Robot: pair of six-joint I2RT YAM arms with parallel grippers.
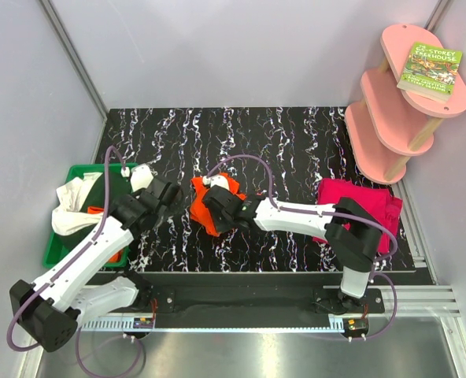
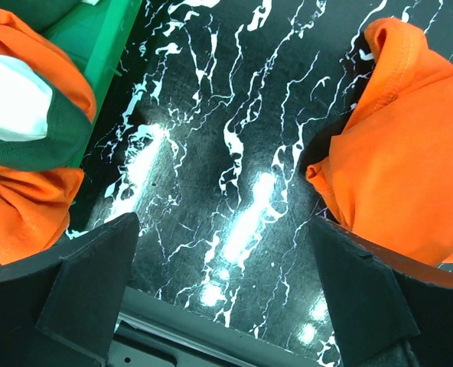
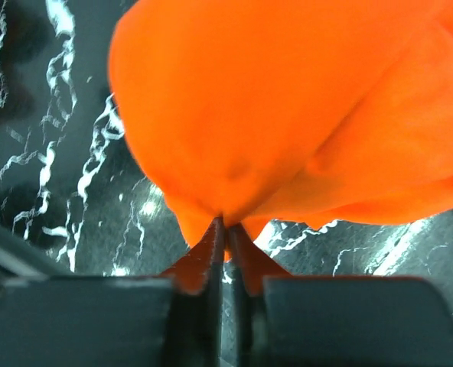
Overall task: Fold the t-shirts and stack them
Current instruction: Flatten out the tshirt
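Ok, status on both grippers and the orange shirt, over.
Right gripper shut on orange t-shirt, mid-table. Left gripper open, empty, between green bin and that shirt. Pink t-shirt lies at the right. No obstruction seen.

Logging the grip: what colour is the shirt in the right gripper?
Bright orange shirt; right wrist view shows it best.

The orange t-shirt at centre frame was bright and plain; the magenta-pink t-shirt lay right. The table was black, veined white. The bin at left was green, the white t-shirt inside it. The upper-right shelf was pink.
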